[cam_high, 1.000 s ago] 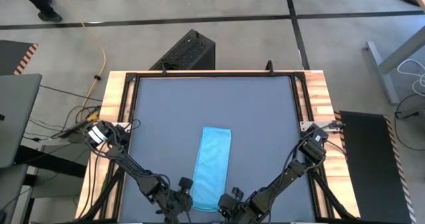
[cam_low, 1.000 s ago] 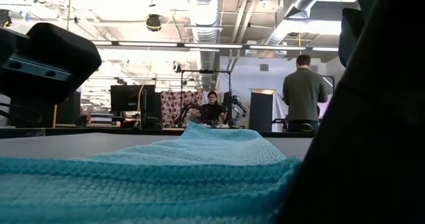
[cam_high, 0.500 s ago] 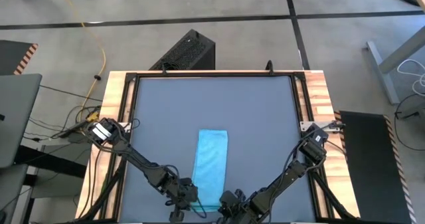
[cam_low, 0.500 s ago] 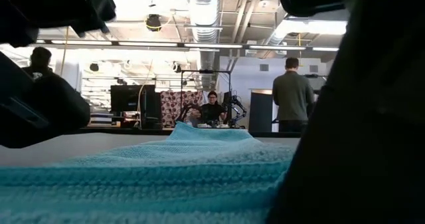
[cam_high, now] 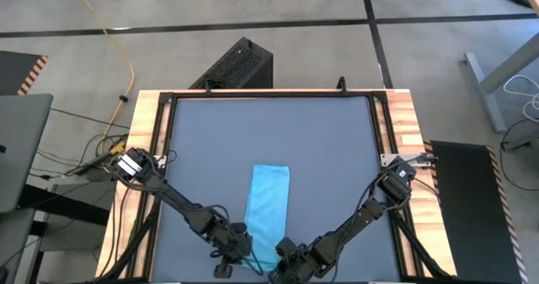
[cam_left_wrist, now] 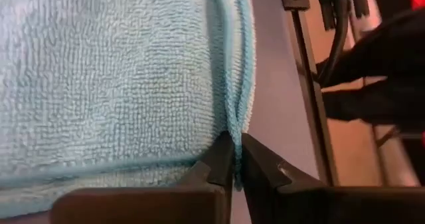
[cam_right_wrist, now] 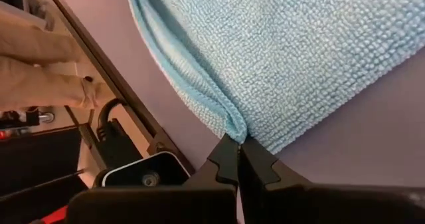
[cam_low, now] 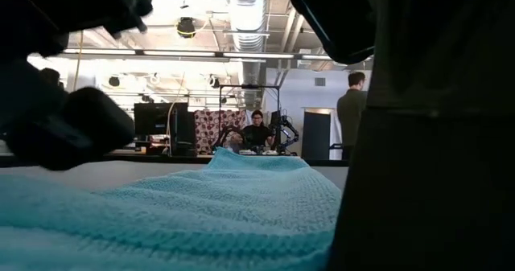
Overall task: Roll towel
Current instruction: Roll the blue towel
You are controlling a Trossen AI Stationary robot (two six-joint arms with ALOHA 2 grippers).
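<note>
My left claw (cam_left_wrist: 236, 163) is pinched tight on the hem of the towel (cam_left_wrist: 113, 71), fingers closed with a fold of the blue edge between their tips. My right claw (cam_right_wrist: 238, 159) is closed the same way on the towel's (cam_right_wrist: 292, 58) other near corner. From above, both claws, left (cam_high: 238, 243) and right (cam_high: 285, 252), sit at the near end of the towel (cam_high: 268, 200), which lies as a long narrow strip on the table (cam_high: 210, 141), running away from me toward the middle. At table height the towel (cam_low: 225, 207) fills the foreground, and people (cam_low: 257, 134) stand in the room behind.
</note>
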